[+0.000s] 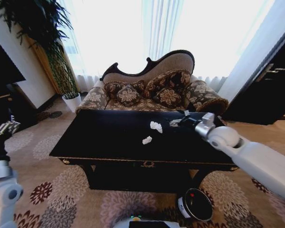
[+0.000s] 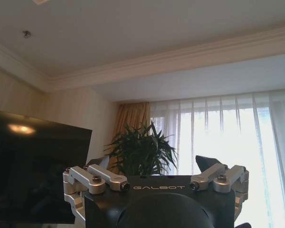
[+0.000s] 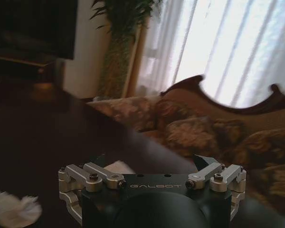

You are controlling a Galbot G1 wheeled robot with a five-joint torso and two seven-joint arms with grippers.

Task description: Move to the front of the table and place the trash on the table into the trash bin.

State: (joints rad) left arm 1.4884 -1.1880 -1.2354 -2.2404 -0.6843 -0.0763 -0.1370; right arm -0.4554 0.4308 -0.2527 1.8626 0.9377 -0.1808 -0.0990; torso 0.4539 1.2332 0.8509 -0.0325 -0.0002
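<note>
So the robot's parked square in front of the table [image 1: 85, 142], which makes sense since the trash bin [image 1: 195, 204] sits on the carpet just off the table's front right corner, close enough to drop stuff in without driving anywhere. The right arm is stretched out over the table's far right part, and the right gripper [image 1: 181, 120] is down low near the tabletop at that back edge, by the sofa [image 1: 152, 90]. I'd guess it's there for one of the trash bits: something whitish peeks out right in front of the gripper in the right wrist view. Jaws look spread wide, nothing between them as far as I can see. The two white paper wads are nearer the table's middle: one paper wad [image 1: 156, 126] just beside the gripper on its left, the other paper bit [image 1: 147, 140] a little closer to the table's front edge. The left gripper [image 1: 4, 129] is held up well off the table's left end, pointing at the ceiling, looks idle; jaws wide there too.
</note>
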